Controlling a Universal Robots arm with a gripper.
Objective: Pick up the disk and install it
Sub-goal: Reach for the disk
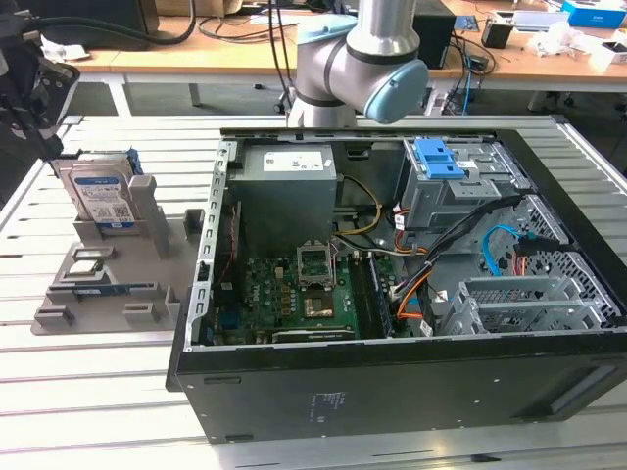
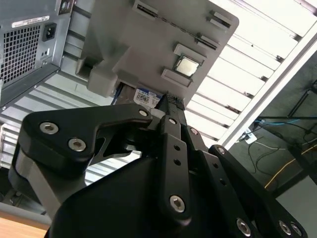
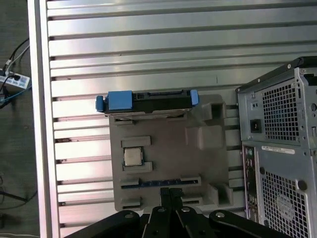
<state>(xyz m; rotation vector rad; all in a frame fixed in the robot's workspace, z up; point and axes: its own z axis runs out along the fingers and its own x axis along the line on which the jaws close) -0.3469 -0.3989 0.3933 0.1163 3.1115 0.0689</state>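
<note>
The disk (image 1: pixel 101 194) stands on edge in a slot at the back of the grey holder (image 1: pixel 147 257), at the exterior view's left; its white-and-blue label faces the camera and blue rails frame it. In the first wrist view the disk (image 3: pixel 148 101) is seen edge-on, with a blue tab at each end. My black gripper (image 1: pixel 46 145) hangs above the holder, just beside the disk and apart from it. In both wrist views the fingertips (image 3: pixel 171 192) are pressed together with nothing between them, and in the second a corner of the disk's label (image 2: pixel 146 97) peeks out past the gripper (image 2: pixel 171 101).
The open computer case (image 1: pixel 206 264) lies beside the holder, with a motherboard, cables and a blue bracket (image 1: pixel 438 157) on its drive bay. A processor chip (image 3: pixel 132 156) and a memory stick (image 3: pixel 158 182) also sit in the holder. The slatted metal table (image 3: pixel 148 44) ends near the holder.
</note>
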